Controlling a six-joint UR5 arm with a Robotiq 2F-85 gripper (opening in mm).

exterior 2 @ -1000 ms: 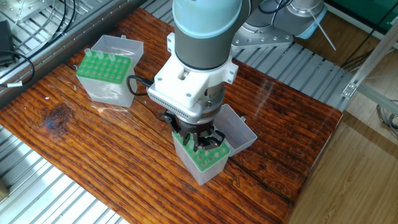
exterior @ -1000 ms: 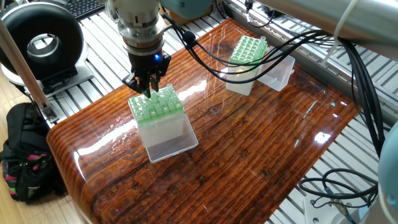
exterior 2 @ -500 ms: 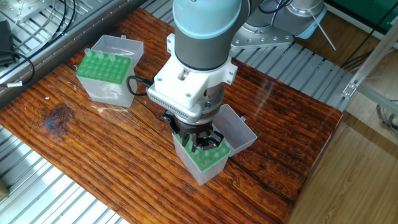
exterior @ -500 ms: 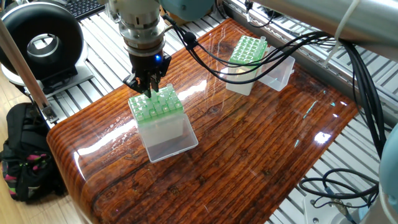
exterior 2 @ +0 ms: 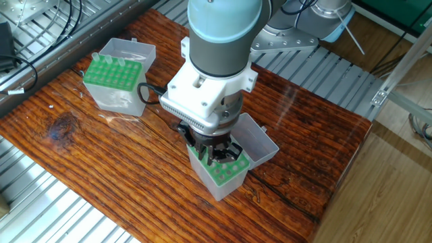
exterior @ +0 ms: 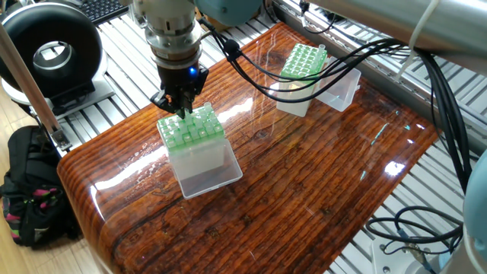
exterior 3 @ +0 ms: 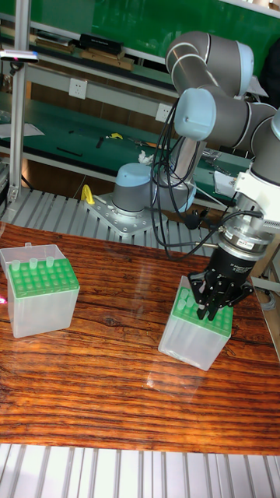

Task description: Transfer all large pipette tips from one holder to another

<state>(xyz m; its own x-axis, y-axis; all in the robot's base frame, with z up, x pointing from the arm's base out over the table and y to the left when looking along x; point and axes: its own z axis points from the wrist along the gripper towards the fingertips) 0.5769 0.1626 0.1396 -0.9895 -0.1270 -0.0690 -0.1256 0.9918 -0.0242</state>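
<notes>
Two green-topped tip boxes sit well apart on the wooden table (exterior: 319, 183): the near box (exterior: 196, 148) close to the table's rounded edge, the far box (exterior: 300, 76) toward the opposite edge, bare wood between them. The gripper (exterior: 180, 111) points down onto the near box's rack; I cannot tell whether its fingers are apart or closed. Large pipette tips (exterior: 198, 126) stand in that rack.

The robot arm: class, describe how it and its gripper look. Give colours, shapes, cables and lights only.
The arm is built of rounded silver-grey tubes with pale blue caps at the joints. A white ribbed block sits at its wrist. The gripper is black, with three jointed dark fingers and a small blue light on its body. Black cables loop from the wrist across the table.
</notes>
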